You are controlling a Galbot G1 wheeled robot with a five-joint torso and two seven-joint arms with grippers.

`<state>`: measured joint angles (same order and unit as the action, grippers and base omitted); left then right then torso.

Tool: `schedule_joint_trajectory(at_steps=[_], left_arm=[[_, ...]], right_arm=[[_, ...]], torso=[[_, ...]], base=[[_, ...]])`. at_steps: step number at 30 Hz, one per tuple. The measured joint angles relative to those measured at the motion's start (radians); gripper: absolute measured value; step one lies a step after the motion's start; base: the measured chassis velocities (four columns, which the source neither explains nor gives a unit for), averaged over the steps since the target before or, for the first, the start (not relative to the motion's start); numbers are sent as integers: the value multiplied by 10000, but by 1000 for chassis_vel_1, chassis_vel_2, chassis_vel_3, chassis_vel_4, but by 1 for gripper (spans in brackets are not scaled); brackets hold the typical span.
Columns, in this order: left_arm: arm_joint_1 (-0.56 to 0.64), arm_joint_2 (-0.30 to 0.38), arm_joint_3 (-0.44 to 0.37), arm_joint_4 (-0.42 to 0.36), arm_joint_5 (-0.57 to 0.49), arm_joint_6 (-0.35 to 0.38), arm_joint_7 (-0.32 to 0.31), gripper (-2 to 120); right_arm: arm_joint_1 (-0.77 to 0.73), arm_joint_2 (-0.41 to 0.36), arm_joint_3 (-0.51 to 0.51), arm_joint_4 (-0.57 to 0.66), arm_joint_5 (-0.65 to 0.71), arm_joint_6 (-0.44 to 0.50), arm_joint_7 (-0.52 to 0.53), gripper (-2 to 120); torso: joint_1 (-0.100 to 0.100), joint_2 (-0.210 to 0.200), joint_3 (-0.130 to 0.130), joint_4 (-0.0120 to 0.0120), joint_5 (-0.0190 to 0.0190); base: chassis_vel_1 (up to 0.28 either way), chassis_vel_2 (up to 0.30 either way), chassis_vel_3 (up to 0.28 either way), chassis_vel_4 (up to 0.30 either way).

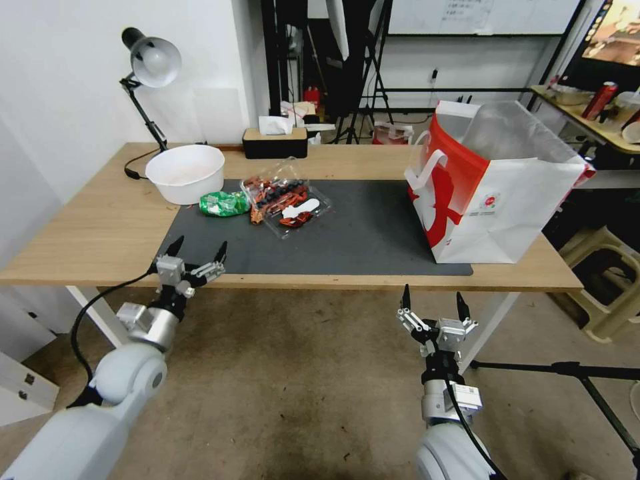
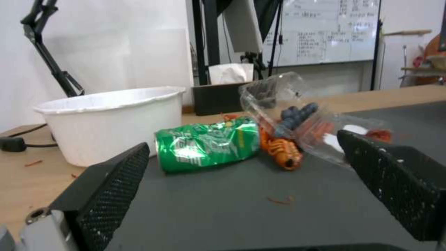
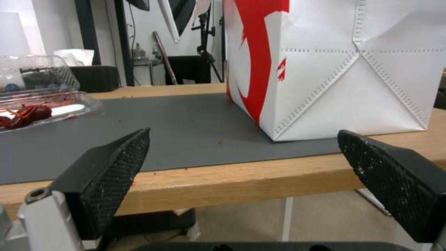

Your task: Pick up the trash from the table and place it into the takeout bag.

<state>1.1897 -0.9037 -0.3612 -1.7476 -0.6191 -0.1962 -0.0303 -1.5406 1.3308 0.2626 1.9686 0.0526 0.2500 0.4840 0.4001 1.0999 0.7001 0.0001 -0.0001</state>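
Left gripper [image 1: 198,253] hovers spread wide over the table [image 1: 100,227] near edge, facing the green drink can [image 1: 225,203]; right gripper [image 1: 433,303] waits below, agape, near the takeout bag [image 1: 493,193].

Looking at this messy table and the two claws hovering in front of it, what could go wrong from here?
Three risks, I'd guess.

The open clear plastic clamshell box holds loose red scraps; tipping it could scatter them over the dark grey mat.

The crumpled green drink can lies close beside the white paper bowl, so the open left claw may nudge the bowl.

The tall red-and-white paper takeout bag looks light; the open right claw could knock it over.
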Motion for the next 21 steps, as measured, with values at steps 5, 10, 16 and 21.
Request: schedule_joint_trajectory(at_steps=[5, 10, 16, 21], left_arm=[[-1202, 457, 453, 668, -561, 468, 131, 100], [-1989, 759, 820, 1079, -1063, 887, 220, 100], [-2696, 962, 1267, 1466, -1698, 1448, 309, 100], [-3713, 1186, 2061, 2338, -2087, 1785, 995, 100]], right_arm=[[29, 59, -3, -31, -33, -23, -3, 100], [47, 97, -1, -48, -49, -32, -5, 100], [113, 154, -17, -77, -64, -64, -5, 100], [135, 202, -10, -81, -92, -92, -7, 100]], torso=[[1, 0, 0, -2, 0], [0, 1, 0, -1, 0], [0, 0, 0, 0, 1], [1, 0, 0, -1, -1]], base=[[0, 0, 0, 0], [0, 0, 0, 0], [0, 0, 0, 0], [0, 0, 0, 0]])
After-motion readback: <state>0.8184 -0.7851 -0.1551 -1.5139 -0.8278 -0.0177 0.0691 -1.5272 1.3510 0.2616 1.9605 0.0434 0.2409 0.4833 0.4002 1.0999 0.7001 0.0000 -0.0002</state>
